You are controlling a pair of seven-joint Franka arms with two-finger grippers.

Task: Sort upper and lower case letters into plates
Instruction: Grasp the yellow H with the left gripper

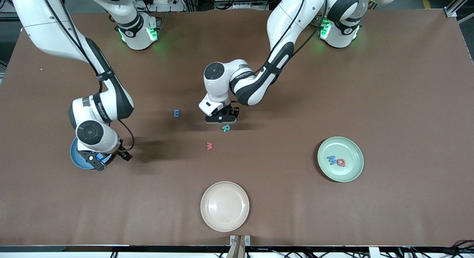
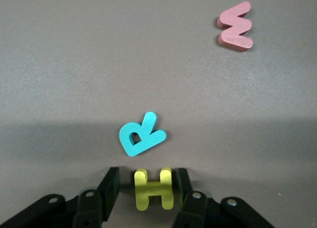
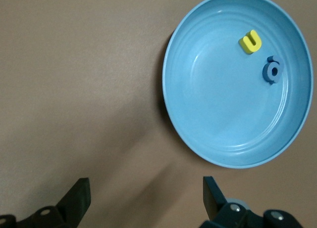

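My left gripper (image 1: 221,120) (image 2: 147,177) is down at the table's middle, open, with a finger on each side of a yellow H (image 2: 154,188) and a small gap on one side. A teal R (image 1: 226,128) (image 2: 141,135) lies just beside it. A red W (image 1: 209,146) (image 2: 236,26) lies nearer the front camera. A blue E (image 1: 177,113) lies toward the right arm's end. The mint green plate (image 1: 346,147) holds a blue M (image 1: 332,160) and a red Q (image 1: 341,162). The sky blue plate (image 1: 76,158) (image 3: 223,114) holds a yellow u (image 3: 250,41) and a small blue letter (image 3: 272,70). My right gripper (image 1: 99,160) (image 3: 144,186) hangs wide open and empty at that plate's edge.
A cream-beige plate (image 1: 224,206) with nothing in it sits near the table's front edge, about midway along it. The brown table (image 1: 389,102) stretches bare toward the left arm's end past the mint plate.
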